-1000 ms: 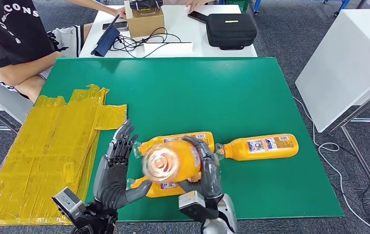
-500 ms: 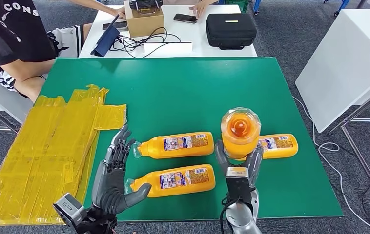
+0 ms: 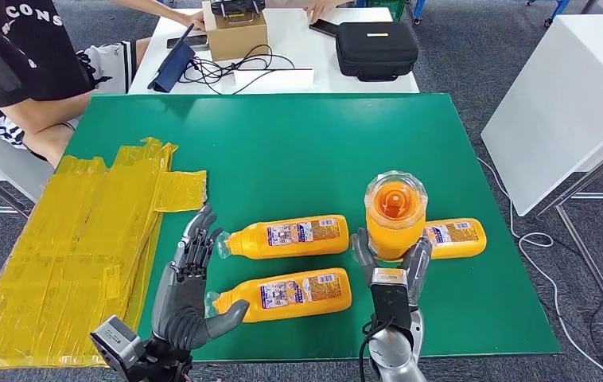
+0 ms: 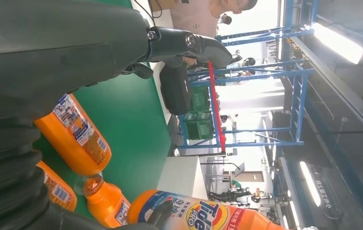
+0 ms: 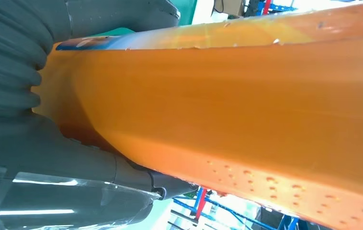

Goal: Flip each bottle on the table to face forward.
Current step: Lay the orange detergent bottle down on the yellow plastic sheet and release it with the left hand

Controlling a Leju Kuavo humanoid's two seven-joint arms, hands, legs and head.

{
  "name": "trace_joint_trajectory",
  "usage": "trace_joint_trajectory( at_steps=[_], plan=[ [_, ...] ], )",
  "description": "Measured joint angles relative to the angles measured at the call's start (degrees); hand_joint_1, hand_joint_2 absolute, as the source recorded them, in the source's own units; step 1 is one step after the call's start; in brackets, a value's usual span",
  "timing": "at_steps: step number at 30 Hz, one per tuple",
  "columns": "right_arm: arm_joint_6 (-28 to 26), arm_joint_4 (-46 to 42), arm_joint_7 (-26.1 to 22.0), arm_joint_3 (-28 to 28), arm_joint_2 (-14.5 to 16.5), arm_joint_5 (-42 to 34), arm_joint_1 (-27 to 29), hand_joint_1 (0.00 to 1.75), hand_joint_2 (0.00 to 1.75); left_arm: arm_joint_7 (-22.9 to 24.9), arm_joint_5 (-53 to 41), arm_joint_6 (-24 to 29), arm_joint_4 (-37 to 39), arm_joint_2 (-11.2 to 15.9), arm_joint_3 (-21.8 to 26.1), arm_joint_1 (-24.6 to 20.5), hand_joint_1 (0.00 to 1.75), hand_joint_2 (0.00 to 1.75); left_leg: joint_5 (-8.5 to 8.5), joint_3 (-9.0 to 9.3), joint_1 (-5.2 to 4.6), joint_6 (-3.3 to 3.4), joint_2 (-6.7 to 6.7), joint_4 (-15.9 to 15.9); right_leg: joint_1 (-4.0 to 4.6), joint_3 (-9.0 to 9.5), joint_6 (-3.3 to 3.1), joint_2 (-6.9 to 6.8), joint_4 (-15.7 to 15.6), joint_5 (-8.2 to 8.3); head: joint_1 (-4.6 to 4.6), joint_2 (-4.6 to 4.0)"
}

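Observation:
My right hand grips an orange bottle upright above the green table, its clear cap pointing up at the head camera. In the right wrist view that bottle's orange side lies against the grey hand. Just behind it lies another orange bottle, partly hidden. Two more lie side by side to the left, one farther and one nearer, necks pointing left. My left hand is open with fingers spread beside their necks, holding nothing. The left wrist view shows the lying bottles and the held one's Tide label.
Crumpled yellow plastic sheeting covers the table's left side. A person sits at the far left corner. Behind stands a white table with a cardboard box and a black case. A white tabletop stands to the right.
My right hand has carried its bottle from over the two left bottles to the right, turning it upright in front of the right bottle. The left hand has barely moved.

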Motion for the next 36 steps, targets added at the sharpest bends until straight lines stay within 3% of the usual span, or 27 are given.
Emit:
trace_joint_trajectory(
  at_steps=[9, 17, 36],
  plan=[
    [0.5, 1.3, 4.3, 1.2, 0.0, 3.4, -0.6, 1.75, 1.75, 0.5, -1.2, 0.0, 0.0, 0.0, -0.7, -0.1, 0.00, 1.75, 0.00, 0.00, 0.00, 0.00, 0.01, 0.0, 0.00, 0.00, 0.00, 0.00, 0.0, 0.00, -0.01, 0.00],
    [8.1, 3.6, 10.8, 9.2, -0.6, 7.5, -2.2, 1.75, 1.75, 0.6, -1.6, -1.6, 0.0, -0.1, -1.9, -0.9, 0.00, 1.75, 0.00, -0.02, 0.02, 0.00, 0.00, 0.0, 0.01, -0.02, 0.00, 0.00, 0.0, 0.00, -0.01, 0.00],
    [14.4, 13.6, 17.3, 21.2, 0.1, 18.2, -8.4, 1.75, 1.75, 0.5, -1.1, -1.7, 1.0, -0.9, -1.9, -2.0, 0.00, 1.75, 0.01, -0.03, 0.02, 0.00, 0.01, 0.0, 0.00, -0.04, 0.00, 0.00, 0.0, 0.00, -0.01, 0.00]
  ],
)
